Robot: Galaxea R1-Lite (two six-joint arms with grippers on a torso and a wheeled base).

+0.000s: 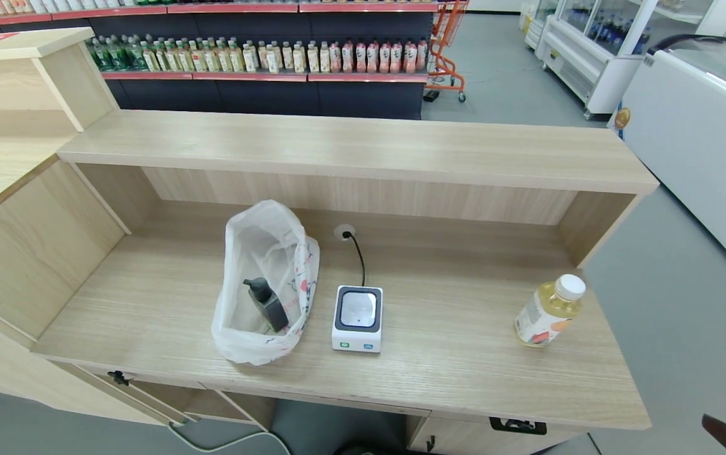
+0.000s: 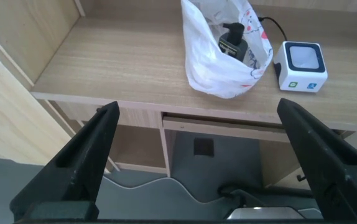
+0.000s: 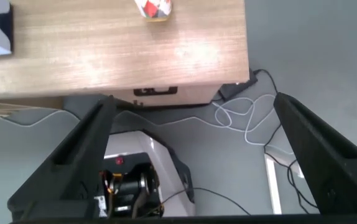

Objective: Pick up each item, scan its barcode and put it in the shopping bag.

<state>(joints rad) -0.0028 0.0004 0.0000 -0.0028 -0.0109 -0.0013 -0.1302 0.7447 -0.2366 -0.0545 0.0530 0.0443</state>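
A white plastic shopping bag (image 1: 266,284) stands open on the wooden counter (image 1: 451,354), left of centre, with a dark pump bottle (image 1: 266,305) upright inside it. Just to its right sits a white barcode scanner (image 1: 357,318). A yellow drink bottle (image 1: 550,311) with a white cap stands near the counter's right end. My left gripper (image 2: 197,115) hangs open and empty, raised in front of the counter, facing the bag (image 2: 222,56) and scanner (image 2: 300,65). My right gripper (image 3: 196,104) is open too, above the counter's right front edge, with the bottle (image 3: 153,9) beyond it.
A raised shelf (image 1: 350,148) runs along the counter's back, and a wooden side wall (image 1: 28,246) closes its left. The scanner's black cable (image 1: 357,256) leads to a hole at the rear. Loose cables (image 3: 244,115) lie on the floor. A chest freezer (image 1: 697,145) stands to the right.
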